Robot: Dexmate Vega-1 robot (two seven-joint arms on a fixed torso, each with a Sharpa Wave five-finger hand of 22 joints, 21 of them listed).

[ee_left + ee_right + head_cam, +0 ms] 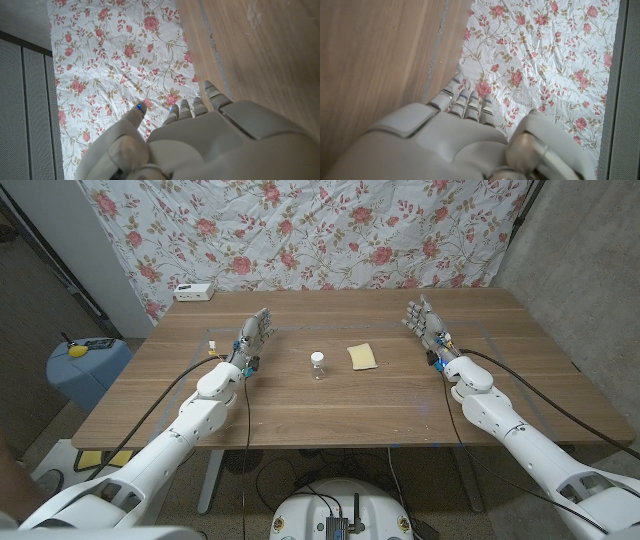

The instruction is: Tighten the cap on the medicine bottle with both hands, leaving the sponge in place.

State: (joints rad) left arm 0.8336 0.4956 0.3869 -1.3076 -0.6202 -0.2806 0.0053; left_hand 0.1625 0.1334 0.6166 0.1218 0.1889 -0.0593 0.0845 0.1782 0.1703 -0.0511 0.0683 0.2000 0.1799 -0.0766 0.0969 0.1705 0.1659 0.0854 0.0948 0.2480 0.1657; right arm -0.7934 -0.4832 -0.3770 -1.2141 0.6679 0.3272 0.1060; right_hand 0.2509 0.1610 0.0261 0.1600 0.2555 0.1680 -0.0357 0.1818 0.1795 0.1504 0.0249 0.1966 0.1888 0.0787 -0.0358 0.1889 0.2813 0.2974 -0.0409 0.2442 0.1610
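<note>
A small clear medicine bottle with a white cap stands upright at the middle of the wooden table. Just right of it lies a flat yellow sponge, apart from the bottle. My left hand is to the left of the bottle, fingers apart and holding nothing. Over on the other side, past the sponge, my right hand also has its fingers spread with nothing in them. Both hands are well clear of the bottle. The left hand's palm and the right hand's palm show against the floral cloth.
A floral cloth hangs behind the table. A small white box sits at the table's far left corner. A blue stool with a yellow object stands left of the table. Cables run along both arms.
</note>
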